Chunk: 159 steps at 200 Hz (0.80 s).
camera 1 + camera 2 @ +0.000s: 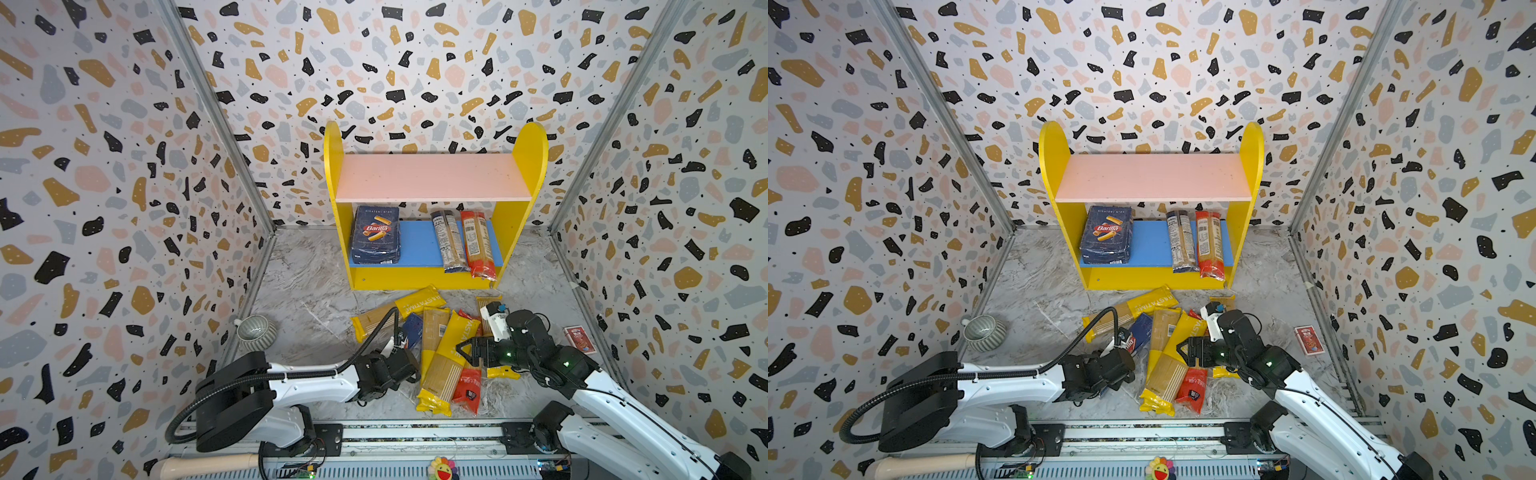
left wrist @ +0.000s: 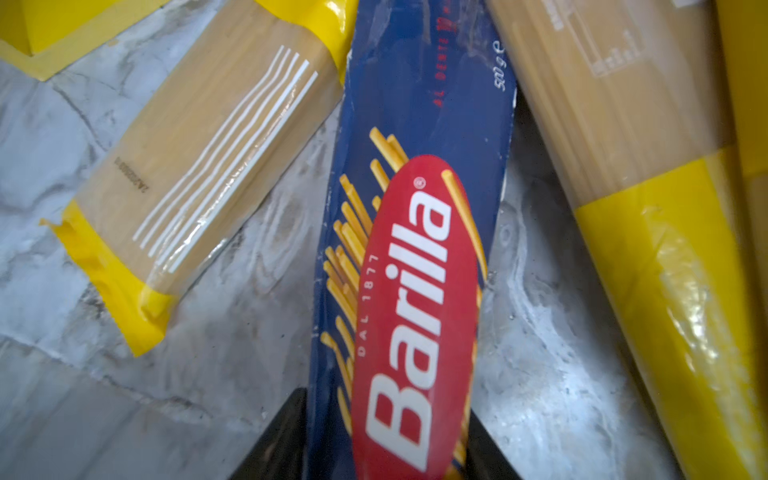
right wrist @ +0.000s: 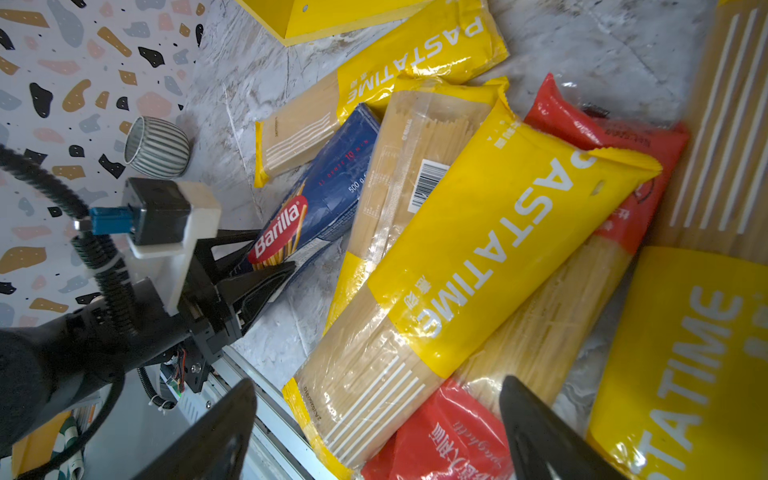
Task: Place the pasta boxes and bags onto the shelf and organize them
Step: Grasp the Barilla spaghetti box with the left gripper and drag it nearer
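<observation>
In both top views the small two-tier shelf (image 1: pixel 530 166) (image 1: pixel 1252 166) with yellow round-topped sides stands at the back. On its blue lower board (image 1: pixel 417 245) the wide dark blue card rigatoni box (image 1: pixel 376 235) lies flat at the left. At the right lie the clear bag (image 1: pixel 449 245) with a dark label and the red-and-clear bag (image 1: pixel 478 245), side by side. All three have their long axes front to back, and both bags' near ends hang over the front edge. In front, on the marble floor (image 1: pixel 307 291), the yellow-and-clear bags (image 1: pixel 444 357) lie heaped. The long narrow dark blue card spaghetti box (image 1: pixel 412 328) (image 1: pixel 1140 330) lies at the heap's left edge, its long axis running from the left gripper (image 1: pixel 401 345) toward the shelf. The right gripper (image 1: pixel 463 347) hovers over the heap. In the left wrist view the spaghetti box (image 2: pixel 415 270) runs away from the camera, red logo end nearest. Black fingers (image 2: pixel 278 440) lie close along both long edges; whether they press cannot be told. In the right wrist view the left gripper (image 3: pixel 274 251) straddles the box's logo end (image 3: pixel 332 183), and the far end is tucked under a yellow bag. The right gripper's (image 3: pixel 376 382) jaws stand wide apart above the heap.
</observation>
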Tool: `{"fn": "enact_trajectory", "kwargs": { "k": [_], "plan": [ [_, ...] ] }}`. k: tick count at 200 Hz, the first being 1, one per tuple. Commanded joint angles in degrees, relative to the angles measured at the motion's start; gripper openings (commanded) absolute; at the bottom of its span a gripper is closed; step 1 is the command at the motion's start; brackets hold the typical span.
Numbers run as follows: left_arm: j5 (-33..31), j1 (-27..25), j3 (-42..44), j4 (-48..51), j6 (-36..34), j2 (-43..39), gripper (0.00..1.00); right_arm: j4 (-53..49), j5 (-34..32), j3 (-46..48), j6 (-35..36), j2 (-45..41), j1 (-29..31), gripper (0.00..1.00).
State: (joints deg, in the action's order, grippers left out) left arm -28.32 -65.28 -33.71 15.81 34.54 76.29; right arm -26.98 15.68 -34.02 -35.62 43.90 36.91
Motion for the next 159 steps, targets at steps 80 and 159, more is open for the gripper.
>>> {"fn": "enact_trajectory", "kwargs": {
  "k": [80,159],
  "plan": [
    [-2.7,0.7,-0.5,1.1,3.0,-17.1,0.15,2.1,1.7,-1.6,0.8,0.7,-0.2,0.91],
    [-6.1,0.8,3.0,2.6,8.8,-15.1,0.24,4.0,0.1,-1.8,-1.2,3.6,7.0,0.91]
  ]
}}
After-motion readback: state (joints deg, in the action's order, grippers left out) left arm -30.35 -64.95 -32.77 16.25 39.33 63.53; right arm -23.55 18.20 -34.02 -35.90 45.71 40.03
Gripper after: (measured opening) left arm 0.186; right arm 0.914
